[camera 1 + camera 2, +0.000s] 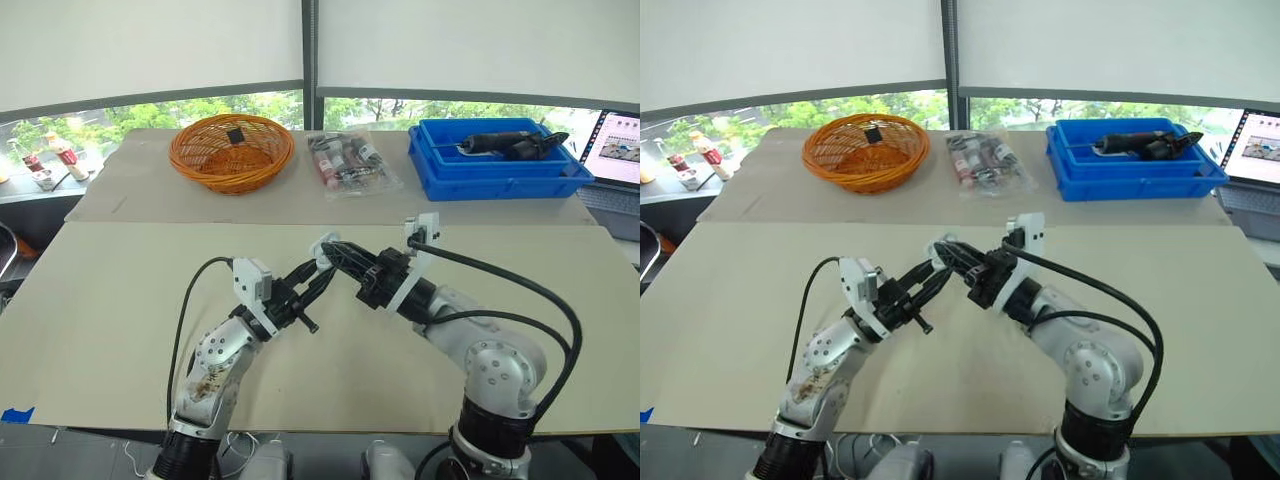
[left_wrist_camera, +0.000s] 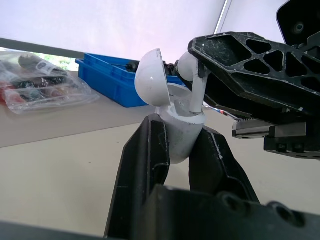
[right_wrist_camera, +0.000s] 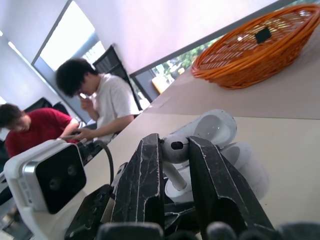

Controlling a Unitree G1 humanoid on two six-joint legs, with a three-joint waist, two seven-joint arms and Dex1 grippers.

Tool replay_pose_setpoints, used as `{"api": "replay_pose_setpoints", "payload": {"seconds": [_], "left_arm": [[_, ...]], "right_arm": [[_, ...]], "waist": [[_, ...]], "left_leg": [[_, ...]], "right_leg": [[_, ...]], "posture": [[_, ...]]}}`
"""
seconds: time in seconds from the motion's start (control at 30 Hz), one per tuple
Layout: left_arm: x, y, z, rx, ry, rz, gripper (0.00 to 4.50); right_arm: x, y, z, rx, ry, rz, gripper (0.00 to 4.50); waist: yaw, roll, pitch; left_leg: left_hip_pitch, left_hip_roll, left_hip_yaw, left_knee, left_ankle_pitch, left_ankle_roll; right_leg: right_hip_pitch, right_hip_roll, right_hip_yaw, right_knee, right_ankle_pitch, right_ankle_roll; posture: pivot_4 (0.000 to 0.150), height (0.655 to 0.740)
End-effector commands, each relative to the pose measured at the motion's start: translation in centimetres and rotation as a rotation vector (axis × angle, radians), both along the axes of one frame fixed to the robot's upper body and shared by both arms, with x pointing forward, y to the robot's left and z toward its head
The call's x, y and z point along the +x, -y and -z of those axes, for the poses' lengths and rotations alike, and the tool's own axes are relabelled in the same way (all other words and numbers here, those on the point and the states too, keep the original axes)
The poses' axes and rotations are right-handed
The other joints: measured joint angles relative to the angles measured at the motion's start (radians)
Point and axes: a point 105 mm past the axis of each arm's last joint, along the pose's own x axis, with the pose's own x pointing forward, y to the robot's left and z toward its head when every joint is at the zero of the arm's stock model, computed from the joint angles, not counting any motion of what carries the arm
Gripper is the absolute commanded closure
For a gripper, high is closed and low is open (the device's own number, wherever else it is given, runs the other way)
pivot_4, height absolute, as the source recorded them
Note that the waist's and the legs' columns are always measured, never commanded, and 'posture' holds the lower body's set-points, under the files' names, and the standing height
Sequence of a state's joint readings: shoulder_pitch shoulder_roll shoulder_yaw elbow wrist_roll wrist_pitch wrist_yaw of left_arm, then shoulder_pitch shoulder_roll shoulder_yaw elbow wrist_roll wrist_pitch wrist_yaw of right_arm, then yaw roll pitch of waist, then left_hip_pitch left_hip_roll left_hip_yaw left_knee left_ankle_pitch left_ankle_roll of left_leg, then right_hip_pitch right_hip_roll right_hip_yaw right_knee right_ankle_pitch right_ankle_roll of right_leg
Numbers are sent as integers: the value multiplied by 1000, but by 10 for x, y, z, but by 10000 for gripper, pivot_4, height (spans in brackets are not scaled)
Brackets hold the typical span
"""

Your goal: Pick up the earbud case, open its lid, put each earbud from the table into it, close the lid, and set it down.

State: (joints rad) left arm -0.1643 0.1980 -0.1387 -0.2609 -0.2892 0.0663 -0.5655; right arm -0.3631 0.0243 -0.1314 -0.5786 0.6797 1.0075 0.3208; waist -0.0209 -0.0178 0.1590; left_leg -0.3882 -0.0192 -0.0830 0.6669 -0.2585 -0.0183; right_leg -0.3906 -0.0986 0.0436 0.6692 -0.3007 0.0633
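I've got both arms angled inward and raised so the two wrists face each other, my left pincer (image 1: 314, 268) closed around the earbud case (image 2: 180, 135) and my right pincer (image 1: 338, 252) pinching an earbud (image 2: 189, 64) by its head at the case's open top.

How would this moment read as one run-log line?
left gripper: shut on earbud case | lid: open | right gripper: shut on earbud, stem in case

Earbud case (image 2: 172, 127) and earbud (image 2: 196, 95) glossy white; basket (image 1: 232, 172) orange, open woven pattern; bin (image 1: 500, 183) solid blue; table (image 1: 120, 300) plain beige.
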Motion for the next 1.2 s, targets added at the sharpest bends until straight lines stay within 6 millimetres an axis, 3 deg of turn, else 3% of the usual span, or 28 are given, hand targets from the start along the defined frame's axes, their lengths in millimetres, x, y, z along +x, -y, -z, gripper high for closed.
{"api": "replay_pose_setpoints", "payload": {"seconds": [0.03, 0.6, 1.17, 1.2], "left_arm": [[-2, 2, -13, -12, 47, 6, 39702], [0, 6, -10, 16, 46, 13, 39702], [0, 8, -12, 21, 64, 0, 39702], [0, 8, -12, 21, 64, 0, 39702]], "right_arm": [[0, -2, -7, 19, 58, 40, 41412], [-9, -21, 15, -62, 87, 31, 41412], [-5, -22, 36, -189, 97, 96, 41412], [-5, -21, 36, -185, 99, 101, 36412]], "waist": [[-2, 0, 0], [-3, 0, 0], [-1, 0, 0], [-1, 0, 0]], "left_leg": [[0, 0, 0, 0, 0, 0], [0, 0, 0, 0, 0, 0], [0, 0, 0, 0, 0, 0], [0, 0, 0, 0, 0, 0]], "right_leg": [[0, 0, 0, 0, 0, 0], [0, 0, 0, 0, 0, 0], [0, 0, 0, -1, 0, 0], [0, 0, 0, -1, 0, 0]], "posture": [[1500, 7400], [1500, 7400], [1500, 7400], [1500, 7400]]}}
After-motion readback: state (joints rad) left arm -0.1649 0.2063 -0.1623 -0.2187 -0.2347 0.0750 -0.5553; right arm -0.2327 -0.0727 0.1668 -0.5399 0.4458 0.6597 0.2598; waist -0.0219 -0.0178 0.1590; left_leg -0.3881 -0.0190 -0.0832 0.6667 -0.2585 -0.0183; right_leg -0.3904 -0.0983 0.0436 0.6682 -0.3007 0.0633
